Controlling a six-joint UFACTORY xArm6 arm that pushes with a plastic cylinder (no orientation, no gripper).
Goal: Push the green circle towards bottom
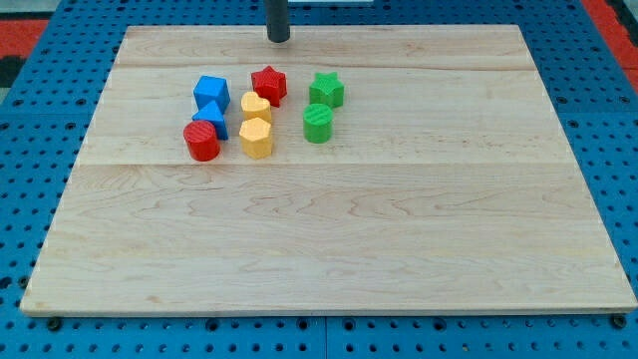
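I have no jaws, only my tip [278, 39] at the desk's [399, 249] top edge. The green circle [317, 124] sits below the green star [326, 90], right of the yellow blocks, apart from my tip.

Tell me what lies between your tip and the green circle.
In the camera view, my tip stands at the view's top, apart from all blocks. On the line down to the green circle, the red star and green star flank it closely.

Bright, even overhead lighting; short soft shadows beneath blocks on the counter [329, 239]; no glare; sharp focus throughout, slight perspective narrowing toward the view's top.
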